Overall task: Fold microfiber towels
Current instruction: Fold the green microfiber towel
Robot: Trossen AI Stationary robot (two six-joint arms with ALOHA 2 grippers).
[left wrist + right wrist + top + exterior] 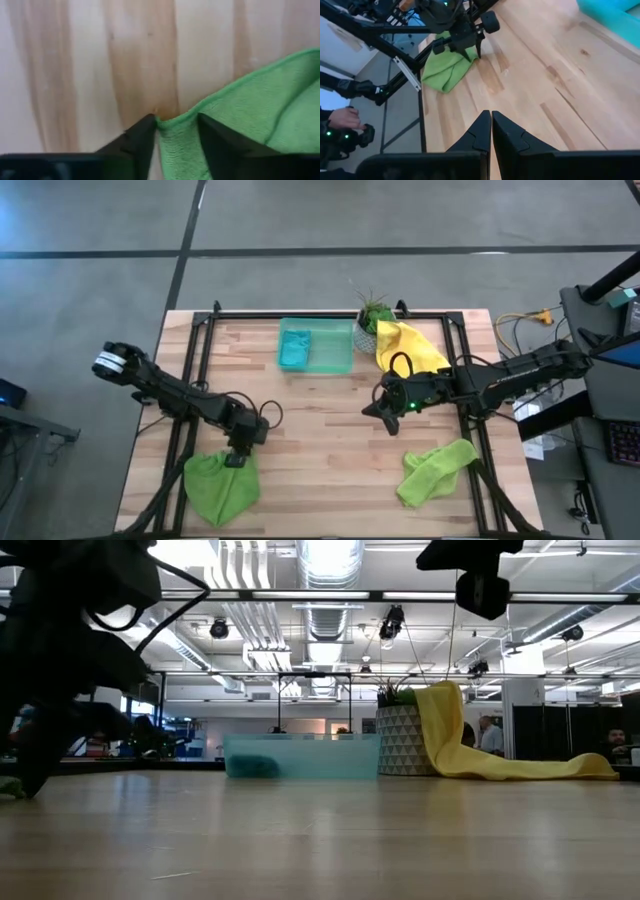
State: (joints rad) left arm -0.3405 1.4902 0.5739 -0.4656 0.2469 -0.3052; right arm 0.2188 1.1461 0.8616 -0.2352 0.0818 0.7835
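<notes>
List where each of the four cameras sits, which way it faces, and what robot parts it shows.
High: overhead, straight down; both arms, left end effector on the lime towel.
Low: table height, level across to tray and yellow towel; arms dark overhead.
Left wrist: down past its fingers, closing on that towel's edge.
Right wrist: past the shut right end effector, across the table.
Shared: high, right wrist both show the left arm at the towel.

Bright, even light falls on the wooden table from above, with only faint, soft shadows under the 2 arms. In the low view, ceiling lamps blaze to white glare, and the dark arm shapes near the lens stand as backlit, blurred silhouettes. The near tabletop there is soft, out of focus. The left wrist view is close and blurred, the wood grain smeared.
</notes>
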